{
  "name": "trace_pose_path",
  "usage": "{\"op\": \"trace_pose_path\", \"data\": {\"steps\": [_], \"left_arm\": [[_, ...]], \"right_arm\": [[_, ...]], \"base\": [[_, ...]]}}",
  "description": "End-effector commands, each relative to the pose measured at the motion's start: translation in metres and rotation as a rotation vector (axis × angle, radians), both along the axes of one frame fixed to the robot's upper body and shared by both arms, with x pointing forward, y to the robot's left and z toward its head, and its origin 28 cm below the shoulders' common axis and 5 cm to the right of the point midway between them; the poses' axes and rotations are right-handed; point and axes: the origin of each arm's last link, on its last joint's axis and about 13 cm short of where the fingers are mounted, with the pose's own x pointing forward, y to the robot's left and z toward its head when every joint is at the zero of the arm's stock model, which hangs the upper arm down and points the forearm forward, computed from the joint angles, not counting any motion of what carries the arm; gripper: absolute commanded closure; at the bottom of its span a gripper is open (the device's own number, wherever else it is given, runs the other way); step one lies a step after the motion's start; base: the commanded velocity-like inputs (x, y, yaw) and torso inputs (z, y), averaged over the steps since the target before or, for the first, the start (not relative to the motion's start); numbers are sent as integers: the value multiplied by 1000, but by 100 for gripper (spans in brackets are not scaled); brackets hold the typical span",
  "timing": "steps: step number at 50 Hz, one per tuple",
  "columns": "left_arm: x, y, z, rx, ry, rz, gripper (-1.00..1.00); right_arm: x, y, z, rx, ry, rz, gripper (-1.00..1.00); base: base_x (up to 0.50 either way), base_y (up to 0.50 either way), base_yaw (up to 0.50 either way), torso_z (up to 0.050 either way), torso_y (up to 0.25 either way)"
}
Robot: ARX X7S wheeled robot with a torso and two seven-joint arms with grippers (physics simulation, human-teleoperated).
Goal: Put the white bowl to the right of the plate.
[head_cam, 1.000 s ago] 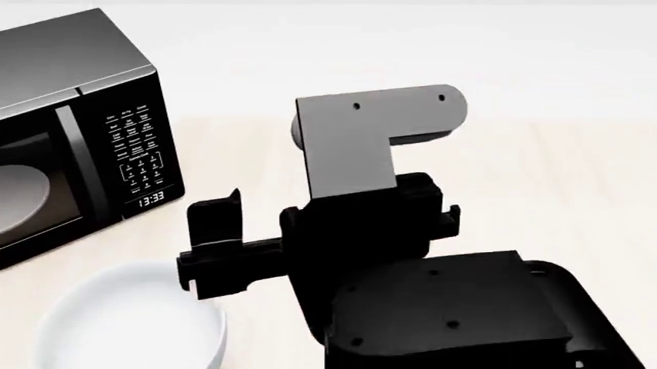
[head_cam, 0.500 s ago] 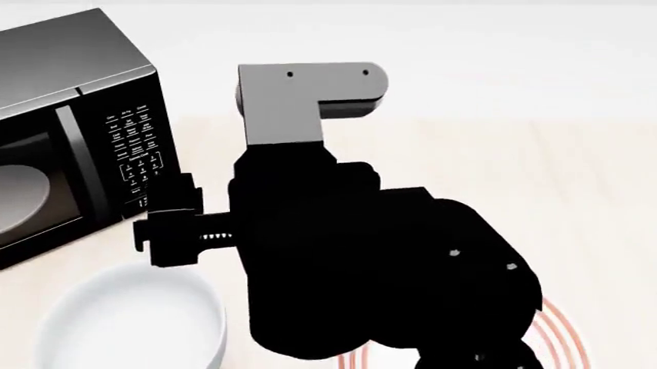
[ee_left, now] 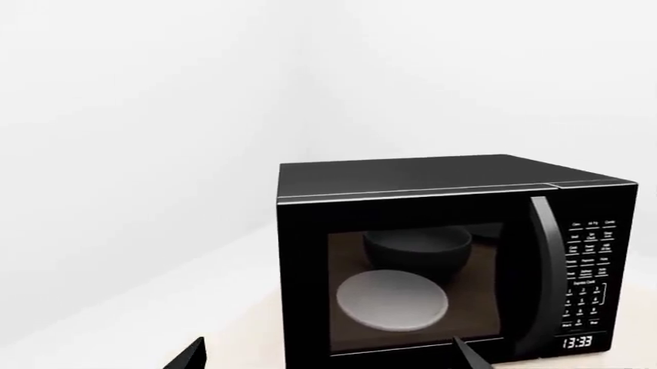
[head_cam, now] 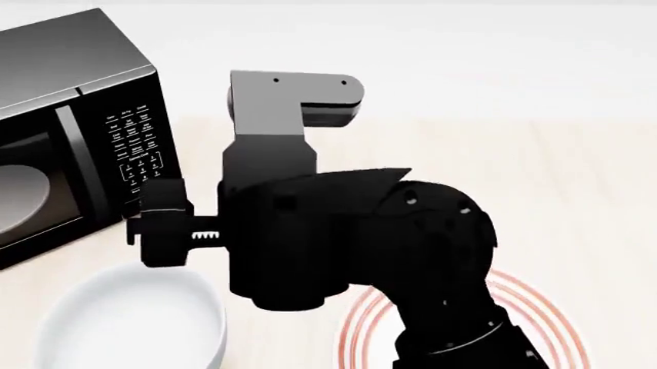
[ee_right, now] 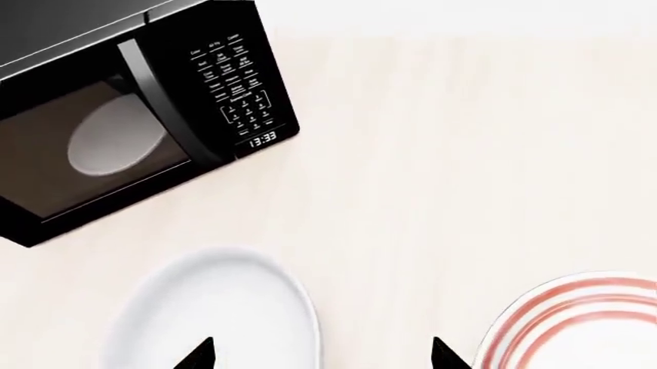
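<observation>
The microwave [ee_right: 134, 115] stands on the wooden table [ee_right: 431, 154] at the 10 o'clock corner of the head view, door shut, clock reading 13:33; it plays no part in the task.

The plate [ee_right: 585, 323] lies at 5 o'clock in the head view, largely hidden there by the arm; the right wrist view shows its red rings plainly.

The white bowl [ee_right: 215, 315] sits at 7 o'clock, on the plate's left and well apart from it, so it is judged not yet placed: it must cross to the plate's far side.

The right gripper [ee_right: 320, 355] hangs above the table between bowl and plate, jaws spread wide and holding nothing, one fingertip [ee_right: 197, 355] over the bowl's rim, presumably lining up a rim grasp.

The left gripper [ee_left: 328, 358] faces the microwave door; only its two tips show, set wide apart, nothing between them. That view too shows the microwave's white disc [ee_left: 393, 300] at a slant.
</observation>
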Motion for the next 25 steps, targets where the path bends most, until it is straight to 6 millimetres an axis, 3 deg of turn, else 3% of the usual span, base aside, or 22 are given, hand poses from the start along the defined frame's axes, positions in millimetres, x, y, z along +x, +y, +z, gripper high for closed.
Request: {"op": "trace_pose_path", "data": {"steps": [1,25], "left_arm": [[-1,-1,0,7,-1,-4,-100],[0,-1,0,9,1,-1,-100]], "right_arm": [[10,5,0,15,97,11,-100],[26,10,-12,-11,250,-35,-100]], "base": [[0,0,0,0,0],[0,0,0,0,0]]}}
